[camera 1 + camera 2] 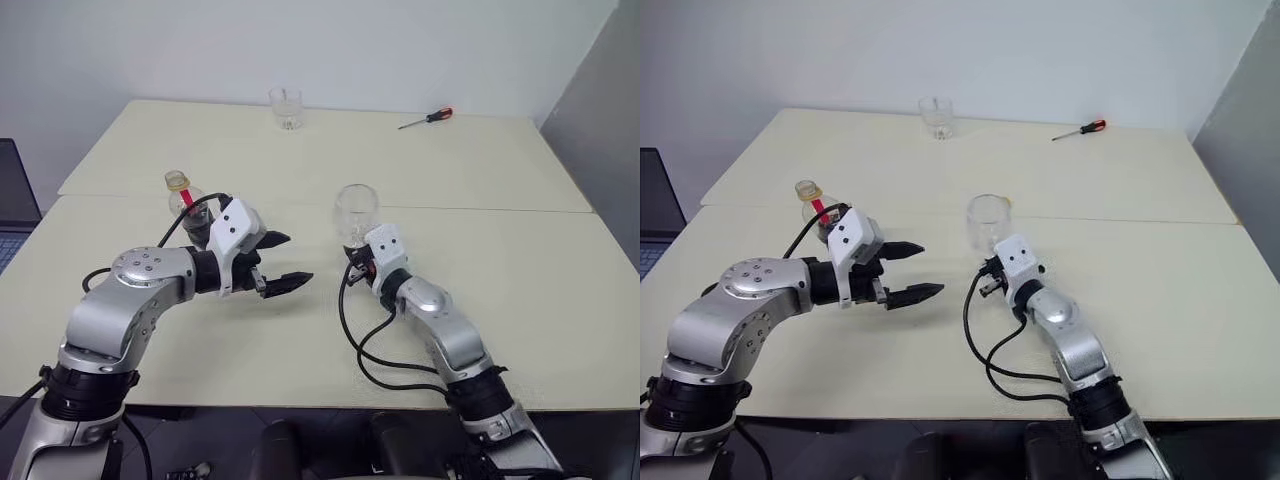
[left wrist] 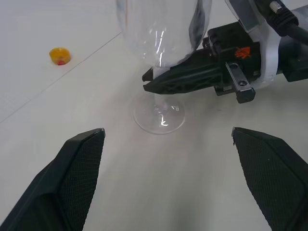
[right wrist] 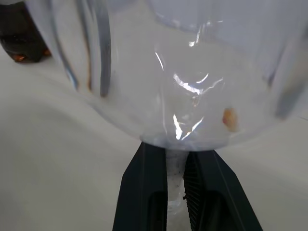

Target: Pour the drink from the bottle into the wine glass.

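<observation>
Two end effectors divide the work. The right end effector (image 3: 175,187) is pinched tight on the stem of the wine glass (image 1: 355,212), just under the bowl, and the glass stands upright with its foot on the tabletop (image 1: 480,170); its bowl looks empty. The left end effector (image 1: 283,260) has its two black fingers spread wide with nothing between them.

What the coming move turns on is the bottle (image 1: 186,205). It stands upright just behind the left end effector's wrist housing, on the far side of it and away from the glass, with its long axis vertical and its uncapped mouth up; a little of the drink (image 3: 21,43) shows dark in its base in the right wrist view. The left end effector is much the nearer of the two, while the right one is well apart from the bottle and busy with the stem. But the open fingers point forward and toward the glass, slightly downward, so the bottle sits behind their line, not between them. My judgement is that the left arm must draw back and turn its wrist outward before it can close on the bottle.

A small yellow cap (image 2: 59,55) lies on the tabletop beyond the glass.
</observation>
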